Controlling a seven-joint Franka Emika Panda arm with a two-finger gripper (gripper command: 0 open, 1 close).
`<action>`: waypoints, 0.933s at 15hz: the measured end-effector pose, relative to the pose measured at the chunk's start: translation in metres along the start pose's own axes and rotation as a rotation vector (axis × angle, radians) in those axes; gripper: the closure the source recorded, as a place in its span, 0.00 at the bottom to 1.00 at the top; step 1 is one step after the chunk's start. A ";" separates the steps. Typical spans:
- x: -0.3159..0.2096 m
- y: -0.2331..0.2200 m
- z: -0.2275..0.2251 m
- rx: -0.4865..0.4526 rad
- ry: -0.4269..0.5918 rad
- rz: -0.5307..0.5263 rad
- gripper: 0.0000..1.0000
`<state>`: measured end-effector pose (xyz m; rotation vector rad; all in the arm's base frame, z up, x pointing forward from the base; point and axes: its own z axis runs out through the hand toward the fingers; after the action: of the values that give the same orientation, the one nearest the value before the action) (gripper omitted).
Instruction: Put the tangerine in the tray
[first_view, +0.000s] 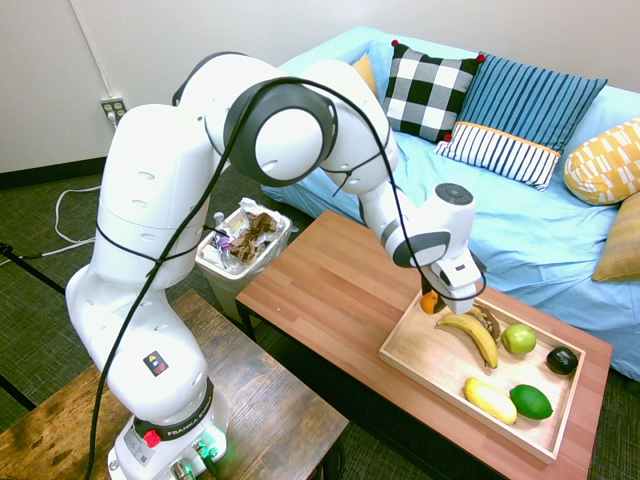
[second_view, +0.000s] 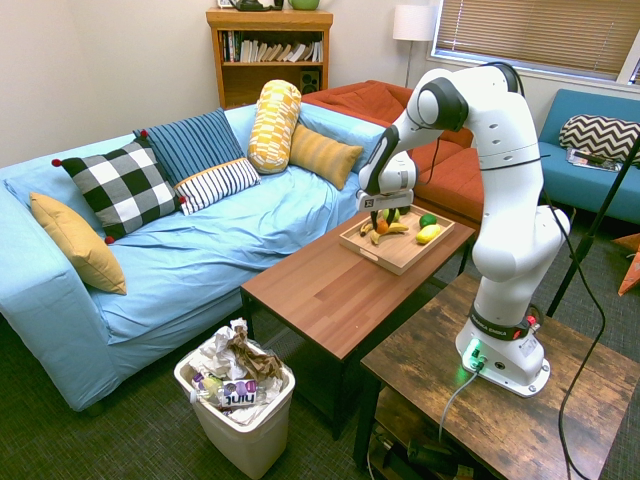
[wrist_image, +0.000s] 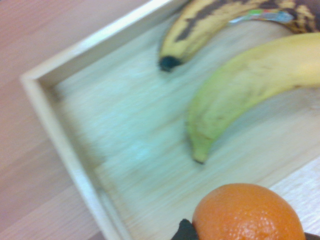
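Note:
The small orange tangerine (first_view: 429, 302) hangs just over the far-left corner of the light-wood tray (first_view: 432, 358), which lies at the right end of the reddish-brown table (first_view: 330, 290). My gripper (first_view: 437, 304) points down and is shut on the fruit. From the opposite side the tangerine (second_view: 382, 227) shows under my gripper (second_view: 380, 221) at the sofa-side edge of the tray (second_view: 396, 257). In the wrist view the tangerine (wrist_image: 245, 212) is close by, over bare tray floor (wrist_image: 130, 150) inside the corner rim.
In the tray lie two bananas (first_view: 474, 334), a green apple (first_view: 518, 339), a dark avocado (first_view: 562, 361), a lime (first_view: 531, 401) and a yellow oblong fruit (first_view: 490, 400). A full waste bin (first_view: 243, 243) stands off the table's left end. The blue sofa (first_view: 530, 220) runs behind.

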<state>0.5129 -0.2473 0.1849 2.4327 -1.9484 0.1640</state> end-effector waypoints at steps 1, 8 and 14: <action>0.009 0.007 0.008 -0.011 -0.003 0.021 1.00; 0.034 0.022 0.069 -0.059 -0.032 0.058 1.00; 0.036 0.029 0.083 -0.052 -0.062 0.034 0.00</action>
<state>0.4986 -0.2954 0.1039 2.4008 -1.9934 0.0381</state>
